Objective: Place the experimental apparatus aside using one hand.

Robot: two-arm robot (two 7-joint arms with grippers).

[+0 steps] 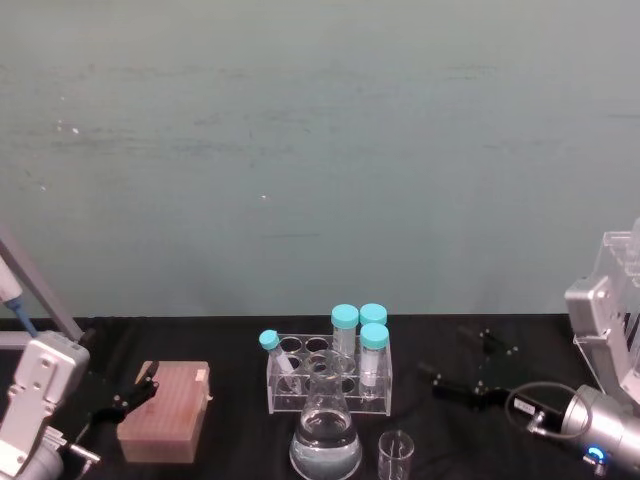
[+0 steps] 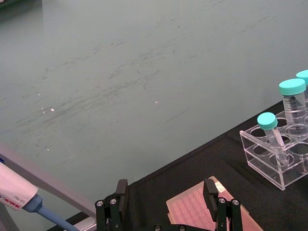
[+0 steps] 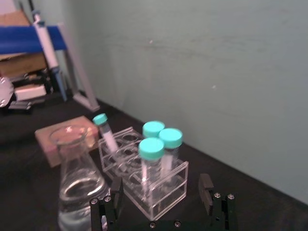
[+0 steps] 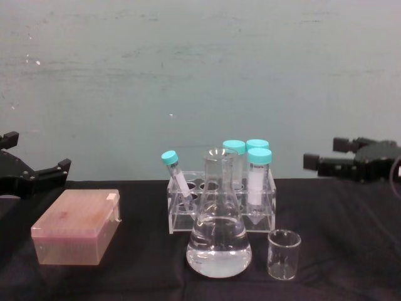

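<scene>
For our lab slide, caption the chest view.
Flask, beaker and tube rack on black table, left claw and right claw open alongside.

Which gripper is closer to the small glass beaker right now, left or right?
Right. The right gripper hangs open above and behind the beaker, just to its right. The left gripper is open far off to the beaker's left, by the pink tip box.
</scene>
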